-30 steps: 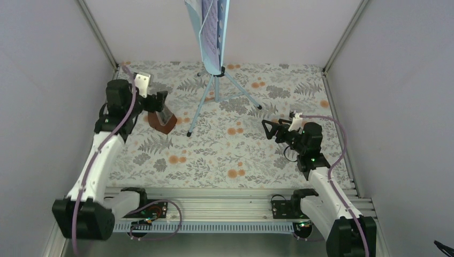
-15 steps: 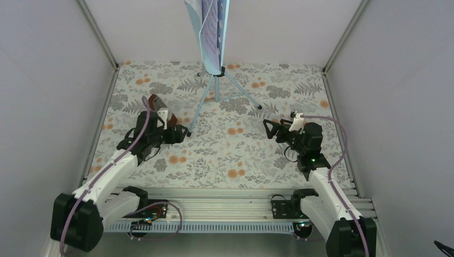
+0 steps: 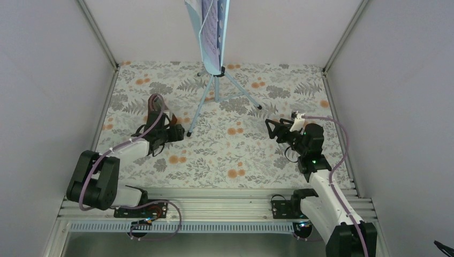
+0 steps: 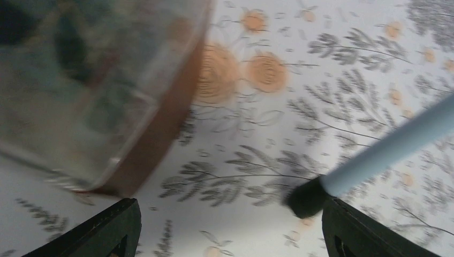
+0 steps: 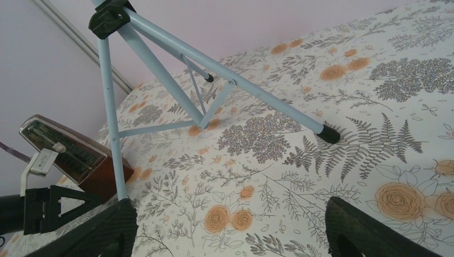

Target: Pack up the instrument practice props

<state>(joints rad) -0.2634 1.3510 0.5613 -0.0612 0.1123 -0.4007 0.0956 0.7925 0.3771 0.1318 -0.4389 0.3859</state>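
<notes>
The pale-blue music stand (image 3: 216, 80) stands on its tripod at the back, with the sheet-music pages (image 3: 207, 24) on its desk. The reddish-brown metronome (image 3: 155, 101) sits left of the stand's front leg. It fills the top left of the left wrist view as a blurred metronome (image 4: 107, 91), and the metronome (image 5: 75, 155) appears at the left of the right wrist view. My left gripper (image 3: 180, 133) is low over the table and open, with nothing between its fingers. The leg's black foot (image 4: 305, 197) lies beside its right finger. My right gripper (image 3: 271, 127) is open and empty, facing the stand (image 5: 160, 80).
The flowered tablecloth (image 3: 241, 155) covers the floor of a white-walled booth. The tripod's right leg ends in a black foot (image 5: 327, 133) on the cloth ahead of my right gripper. Metal rails (image 3: 214, 195) run along the near edge.
My left arm has dropped from over the metronome and folded low, its gripper now near the stand's front leg foot. The metronome now shows farther back. The right arm has barely moved.
</notes>
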